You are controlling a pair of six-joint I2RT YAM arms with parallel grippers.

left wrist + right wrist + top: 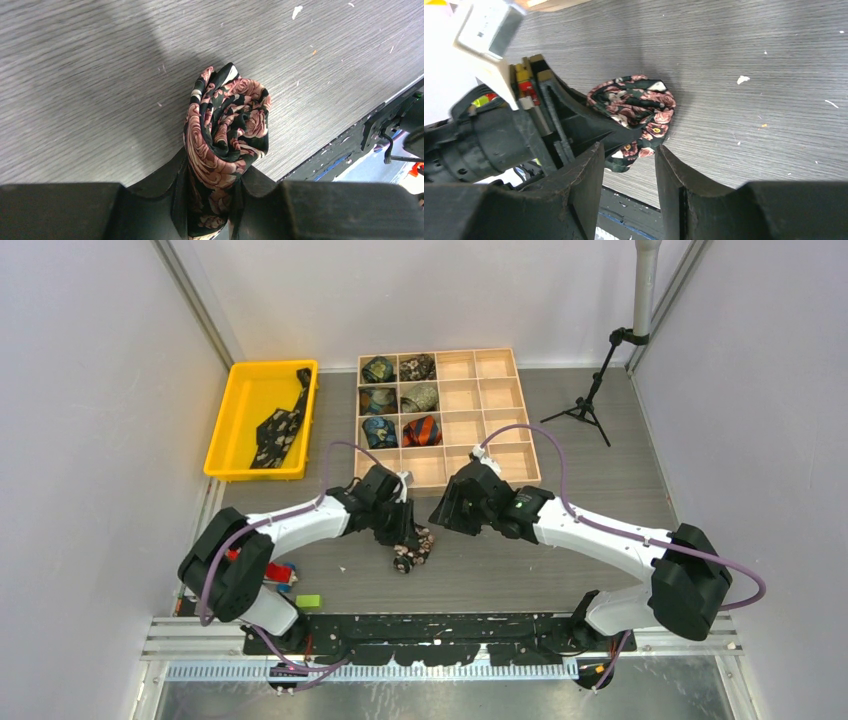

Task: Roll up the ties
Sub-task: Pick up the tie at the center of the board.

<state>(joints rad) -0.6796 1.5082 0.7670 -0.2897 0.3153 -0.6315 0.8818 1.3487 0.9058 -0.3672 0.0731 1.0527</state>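
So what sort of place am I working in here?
Probably a walled-in lab test cell: blank white panels enclose the table, a tripod stands in the far right corner, and a yellow bin sits beside a wooden divided tray of rolled ties.

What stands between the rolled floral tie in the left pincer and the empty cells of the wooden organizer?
Nothing loose lies on the table between them. The open right pincer hangs just right of the floral tie, in front of the wooden organizer's near edge, crowding the route to its right-hand empty cells.
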